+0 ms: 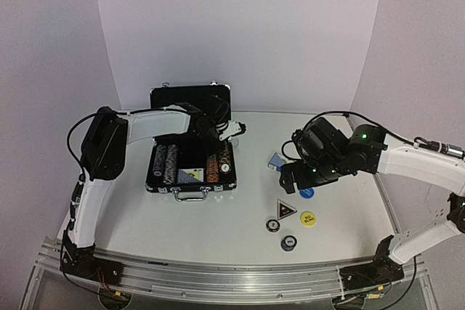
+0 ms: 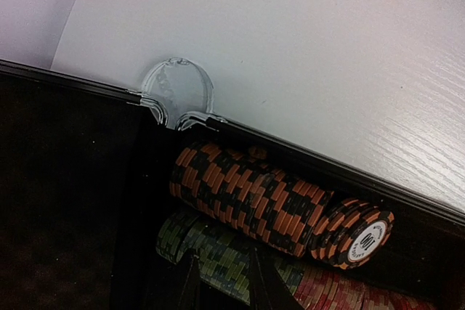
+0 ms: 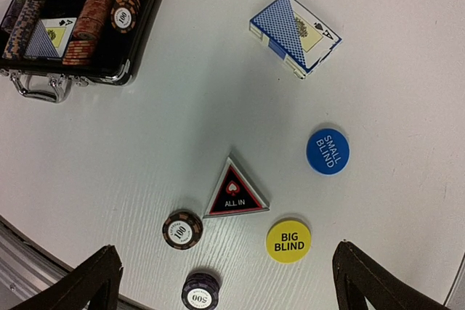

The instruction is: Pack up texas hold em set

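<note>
Two hands are at work. The left hand [image 2: 221, 270], fingers narrowly parted and gripping nothing visible, hangs over the chip rows [image 2: 254, 194] in the open case [image 1: 189, 189] toward the tabletop's [image 1: 218, 230] far edge. The right hand [image 3: 232, 288], wide open and empty, hovers over loose pieces nearer the right edge. Packing looks about midway, and the next move needs a grip on one of these: one card deck [image 3: 294, 34], one blue button [image 3: 328, 151], one yellow button [image 3: 288, 240], one triangular marker [image 3: 234, 192], two chip stacks [image 3: 182, 229].

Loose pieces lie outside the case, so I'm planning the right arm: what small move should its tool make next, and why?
Probably lower the open right tool onto the dark chip stack: it sits loose on the table, nearest the gap between the tool's fingers, and the case stands open.
</note>
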Robot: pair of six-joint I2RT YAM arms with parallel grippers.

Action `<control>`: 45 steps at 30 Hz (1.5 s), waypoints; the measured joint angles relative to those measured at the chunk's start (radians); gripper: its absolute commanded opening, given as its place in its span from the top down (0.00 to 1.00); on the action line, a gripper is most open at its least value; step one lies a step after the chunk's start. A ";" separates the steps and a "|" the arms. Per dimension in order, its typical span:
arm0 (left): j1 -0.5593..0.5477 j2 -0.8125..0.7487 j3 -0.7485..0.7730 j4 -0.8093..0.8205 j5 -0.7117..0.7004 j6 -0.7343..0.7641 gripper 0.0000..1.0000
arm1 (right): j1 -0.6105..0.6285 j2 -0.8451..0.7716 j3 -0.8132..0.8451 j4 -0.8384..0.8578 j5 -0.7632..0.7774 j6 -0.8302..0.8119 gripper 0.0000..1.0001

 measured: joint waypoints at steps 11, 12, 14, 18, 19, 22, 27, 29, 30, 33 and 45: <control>-0.001 -0.076 -0.028 0.014 0.057 -0.040 0.50 | -0.009 0.001 0.001 0.008 -0.004 -0.016 0.02; -0.001 -0.088 -0.034 0.019 0.062 -0.054 0.40 | -0.010 0.001 0.001 0.009 -0.004 -0.016 0.02; -0.001 -0.128 -0.070 0.047 0.073 -0.096 0.24 | -0.013 0.001 0.001 0.011 -0.008 -0.018 0.02; -0.001 -0.272 -0.231 0.130 0.116 -0.181 0.00 | -0.015 0.001 0.001 0.019 -0.025 -0.030 0.02; -0.001 -0.316 -0.278 0.151 0.135 -0.200 0.00 | -0.015 0.001 0.001 0.022 -0.028 -0.033 0.02; -0.005 -0.416 -0.374 0.192 0.162 -0.237 0.00 | -0.015 0.001 0.001 0.029 -0.042 -0.043 0.02; -0.037 -0.435 -0.404 0.218 0.103 -0.259 0.00 | -0.015 0.001 0.000 0.038 -0.060 -0.051 0.02; -0.055 -0.405 -0.403 0.218 0.068 -0.255 0.00 | -0.015 0.001 -0.003 0.043 -0.068 -0.053 0.02; -0.065 -0.381 -0.402 0.216 0.053 -0.250 0.00 | -0.015 0.001 -0.005 0.046 -0.071 -0.053 0.02; -0.086 -0.302 -0.400 0.201 0.020 -0.238 0.00 | -0.015 0.002 -0.011 0.052 -0.080 -0.053 0.02; -0.090 -0.141 -0.329 0.184 -0.102 -0.232 0.01 | -0.015 0.007 -0.028 0.068 -0.090 -0.053 0.02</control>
